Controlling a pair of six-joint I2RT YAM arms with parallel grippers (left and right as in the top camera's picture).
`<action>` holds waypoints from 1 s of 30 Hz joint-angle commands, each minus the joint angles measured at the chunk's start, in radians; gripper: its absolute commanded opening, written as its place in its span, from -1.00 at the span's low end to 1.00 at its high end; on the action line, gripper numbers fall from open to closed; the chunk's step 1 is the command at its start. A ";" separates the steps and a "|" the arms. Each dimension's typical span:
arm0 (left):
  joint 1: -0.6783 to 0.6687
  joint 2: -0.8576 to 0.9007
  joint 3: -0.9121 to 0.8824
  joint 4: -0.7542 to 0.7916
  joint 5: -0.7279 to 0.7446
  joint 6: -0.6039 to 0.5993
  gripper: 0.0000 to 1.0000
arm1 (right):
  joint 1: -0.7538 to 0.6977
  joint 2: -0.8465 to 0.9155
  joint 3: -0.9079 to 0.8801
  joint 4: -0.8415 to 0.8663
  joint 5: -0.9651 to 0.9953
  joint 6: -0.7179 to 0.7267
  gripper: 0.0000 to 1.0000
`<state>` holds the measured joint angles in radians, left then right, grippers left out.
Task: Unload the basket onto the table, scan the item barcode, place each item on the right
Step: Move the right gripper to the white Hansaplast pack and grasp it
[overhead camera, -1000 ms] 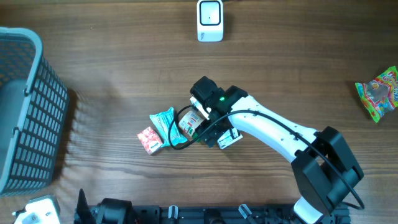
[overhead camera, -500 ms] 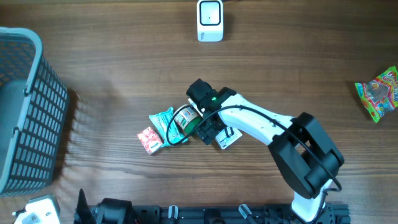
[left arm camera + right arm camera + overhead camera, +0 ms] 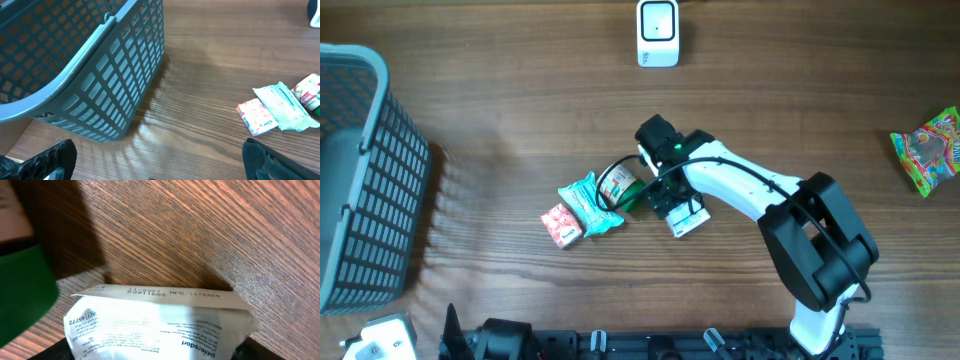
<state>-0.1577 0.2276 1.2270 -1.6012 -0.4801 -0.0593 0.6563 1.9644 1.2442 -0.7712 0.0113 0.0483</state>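
**Overhead view.** I am looking down on a wooden tabletop [image 3: 500, 90] where the right arm is reaching in toward the middle. Its right gripper [image 3: 660, 200] is hanging over a small cluster of goods. The white sachet [image 3: 690, 220], which I am treating as the item for scanning, is lying flat near the centre of the tabletop. It is partly beneath the gripper, on the side facing away from the grey basket [image 3: 360, 170]. The right jaws are still standing apart and closing on it, not yet clamping it. A green-lidded jar [image 3: 618, 183] is lying just beside the gripper on the other side. Next to the jar is a teal packet [image 3: 588, 203] with a pink box [image 3: 561, 225] against it. The white scanner [image 3: 658, 33] is standing well apart at the far edge, and a candy bag [image 3: 928, 150] is lying at the right edge.

**Right wrist view.** The sachet is filling the lower half of the frame. It is showing as a glossy white-silver packet with a crimped upper seam. Small black print is running along that seam, with a "REF" code at one corner and the name "Beiersdorf" lower down. The jar's green lid is crowding in at the left.

**Left wrist view.** The left gripper [image 3: 157, 150] is hovering beside the basket with its jaws wide apart, holding nothing.
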 commanded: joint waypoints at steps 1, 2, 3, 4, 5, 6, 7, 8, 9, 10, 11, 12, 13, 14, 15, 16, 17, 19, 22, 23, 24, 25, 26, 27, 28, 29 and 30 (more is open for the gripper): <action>0.003 -0.011 -0.002 0.002 0.008 -0.009 1.00 | 0.000 0.027 -0.006 -0.009 -0.041 0.044 0.46; 0.003 -0.011 -0.002 0.002 0.008 -0.009 1.00 | 0.000 0.027 0.002 -0.022 -0.065 0.064 0.41; 0.003 -0.011 -0.002 0.002 0.008 -0.009 1.00 | -0.001 0.027 0.014 -0.034 -0.099 0.067 0.40; 0.003 -0.011 -0.002 0.002 0.008 -0.009 1.00 | -0.001 0.027 0.035 -0.055 -0.146 0.067 0.36; 0.003 -0.011 -0.002 0.002 0.008 -0.009 1.00 | -0.002 0.027 0.064 -0.079 -0.192 0.068 0.29; 0.003 -0.011 -0.002 0.002 0.008 -0.009 1.00 | -0.006 0.027 0.104 -0.109 -0.249 0.068 0.24; 0.003 -0.011 -0.002 0.002 0.008 -0.009 1.00 | -0.009 0.027 0.134 -0.132 -0.296 0.068 0.23; 0.003 -0.011 -0.002 0.002 0.008 -0.009 1.00 | -0.011 0.027 0.157 -0.151 -0.330 0.067 0.23; 0.003 -0.011 -0.002 0.002 0.008 -0.009 1.00 | -0.014 0.027 0.180 -0.171 -0.362 0.068 0.24; 0.003 -0.011 -0.002 0.002 0.008 -0.009 1.00 | -0.016 0.027 0.203 -0.198 -0.399 0.066 0.25; 0.003 -0.011 -0.002 0.002 0.008 -0.009 1.00 | -0.017 0.027 0.233 -0.230 -0.432 0.066 0.25; 0.003 -0.011 -0.002 0.002 0.008 -0.009 1.00 | -0.018 0.027 0.266 -0.270 -0.467 0.060 0.25; 0.003 -0.011 -0.002 0.002 0.008 -0.009 1.00 | -0.017 0.025 0.285 -0.294 -0.488 0.056 0.25; 0.003 -0.011 -0.002 0.002 0.008 -0.009 1.00 | -0.017 0.022 0.309 -0.323 -0.510 0.055 0.25; 0.003 -0.011 -0.002 0.002 0.008 -0.009 1.00 | -0.017 0.019 0.322 -0.338 -0.523 0.055 0.25; 0.003 -0.011 -0.002 0.002 0.008 -0.009 1.00 | -0.017 0.014 0.335 -0.355 -0.544 0.053 0.25; 0.003 -0.011 -0.002 0.002 0.008 -0.009 1.00 | -0.017 0.007 0.345 -0.371 -0.577 0.036 0.25; 0.003 -0.011 -0.002 0.002 0.008 -0.009 1.00 | -0.017 -0.004 0.357 -0.388 -0.661 -0.006 0.25; 0.003 -0.011 -0.002 0.002 0.008 -0.009 1.00 | -0.017 -0.018 0.361 -0.391 -0.713 -0.031 0.25; 0.003 -0.011 -0.002 0.002 0.008 -0.009 1.00 | -0.017 -0.022 0.361 -0.394 -0.713 -0.035 0.25; 0.003 -0.011 -0.002 0.002 0.008 -0.009 1.00 | -0.017 -0.023 0.361 -0.398 -0.717 -0.042 0.25; 0.003 -0.011 -0.002 0.002 0.008 -0.009 1.00 | -0.017 -0.023 0.361 -0.401 -0.720 -0.048 0.25; 0.003 -0.011 -0.002 0.002 0.008 -0.009 1.00 | -0.017 -0.024 0.361 -0.400 -0.719 -0.049 0.25; 0.003 -0.011 -0.002 0.002 0.008 -0.009 1.00 | -0.017 -0.024 0.361 -0.399 -0.719 -0.062 0.25; 0.003 -0.011 -0.002 0.002 0.008 -0.009 1.00 | -0.017 -0.024 0.361 -0.397 -0.718 -0.084 0.25; 0.003 -0.011 -0.002 0.002 0.008 -0.009 1.00 | -0.017 -0.024 0.361 -0.396 -0.719 -0.102 0.25; 0.003 -0.011 -0.002 0.002 0.008 -0.009 1.00 | -0.017 -0.024 0.361 -0.391 -0.713 -0.102 0.25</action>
<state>-0.1577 0.2279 1.2270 -1.6012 -0.4801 -0.0593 0.6422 1.9717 1.5810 -1.1671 -0.6731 0.0006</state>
